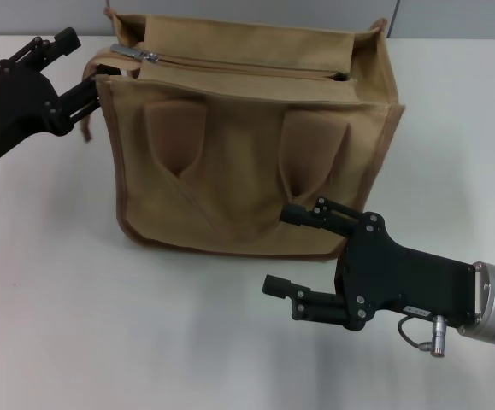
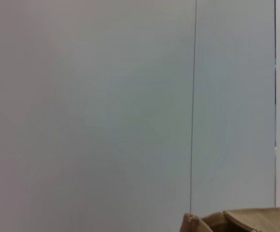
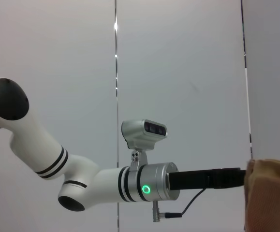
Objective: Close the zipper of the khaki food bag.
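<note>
The khaki food bag (image 1: 247, 162) stands upright on the white table, its two handles lying flat on its front face. The zipper (image 1: 247, 67) runs across the top panel, with its silver pull (image 1: 147, 55) at the bag's left end. My left gripper (image 1: 80, 64) is open at the bag's top left corner, its lower finger against the bag's side. My right gripper (image 1: 279, 249) is open and empty low in front of the bag's right front, its upper finger (image 1: 303, 213) near the fabric. A bag corner shows in the left wrist view (image 2: 241, 220) and the right wrist view (image 3: 270, 198).
The white table (image 1: 59, 299) spreads to the left of and in front of the bag. A grey panelled wall (image 2: 130, 96) stands behind. In the right wrist view my white left arm (image 3: 81, 176) with a green light reaches to the bag's edge.
</note>
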